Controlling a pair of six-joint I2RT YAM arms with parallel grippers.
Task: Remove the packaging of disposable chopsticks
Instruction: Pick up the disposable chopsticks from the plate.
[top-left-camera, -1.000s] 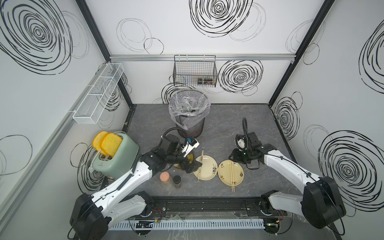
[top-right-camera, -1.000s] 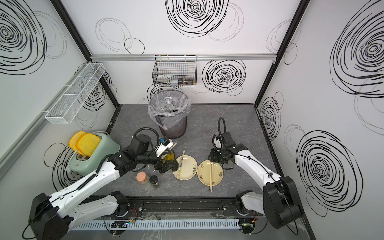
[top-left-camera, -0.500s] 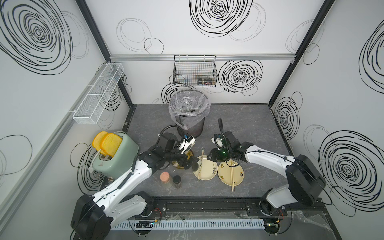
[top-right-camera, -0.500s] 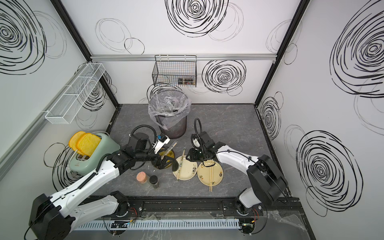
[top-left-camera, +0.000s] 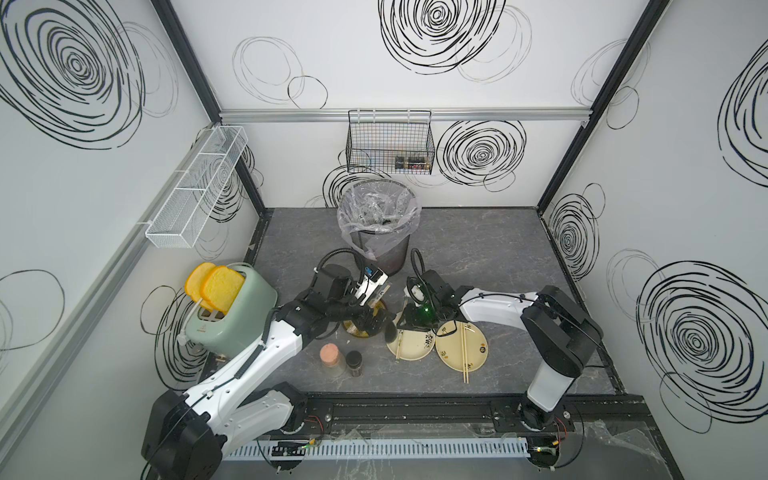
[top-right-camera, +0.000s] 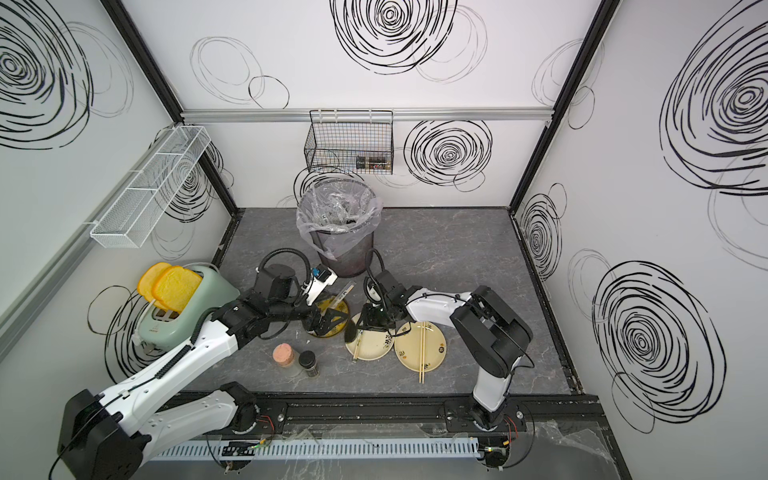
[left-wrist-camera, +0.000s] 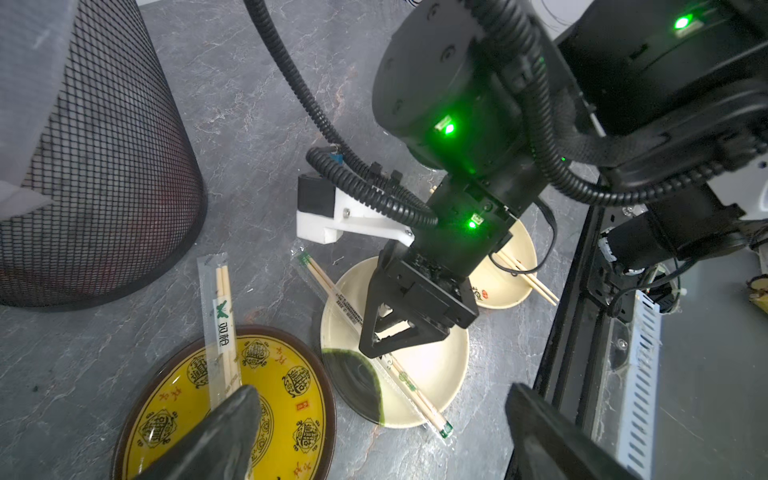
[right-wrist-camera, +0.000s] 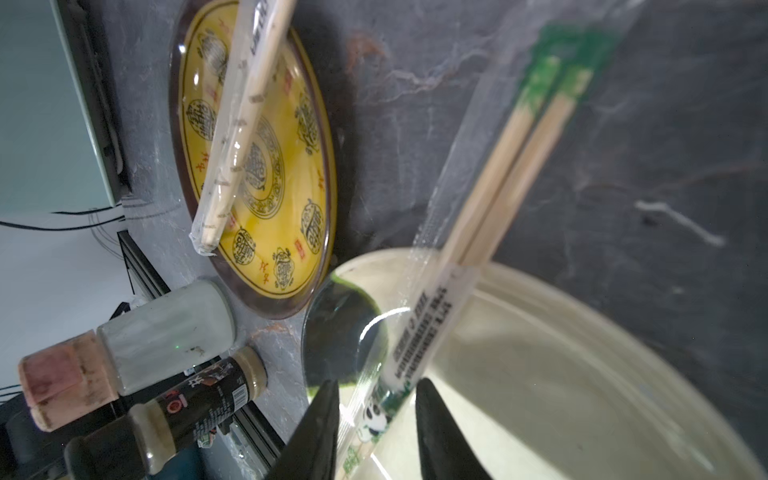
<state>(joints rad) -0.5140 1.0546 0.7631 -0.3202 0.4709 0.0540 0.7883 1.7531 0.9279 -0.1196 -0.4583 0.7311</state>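
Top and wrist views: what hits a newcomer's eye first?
Bright yellow toast sticking out of the mint toaster at the table's left edge, and the lined mesh bin at the back. In the middle, the right arm's fingers straddle wrapped chopsticks lying across a cream plate.

At the left you have a pale green toaster (top-left-camera: 235, 320) with two yellow toast slices (top-left-camera: 218, 286) standing out of it. At the far side of the grey table (top-left-camera: 478, 249) stands a black mesh bin (top-left-camera: 397, 259) with a clear liner (top-left-camera: 353, 216). Above it a black wire basket (top-left-camera: 390, 147) hangs on the far wall, and a white wire shelf (top-left-camera: 195, 193) on the left wall. Near you, a pink-lidded jar (top-left-camera: 330, 357) and a dark bottle (top-left-camera: 354, 362) stand just beside each other. To the right of them lie a yellow plate (left-wrist-camera: 291, 415), a middle cream plate (top-left-camera: 417, 349) and a right cream plate (top-left-camera: 478, 349).
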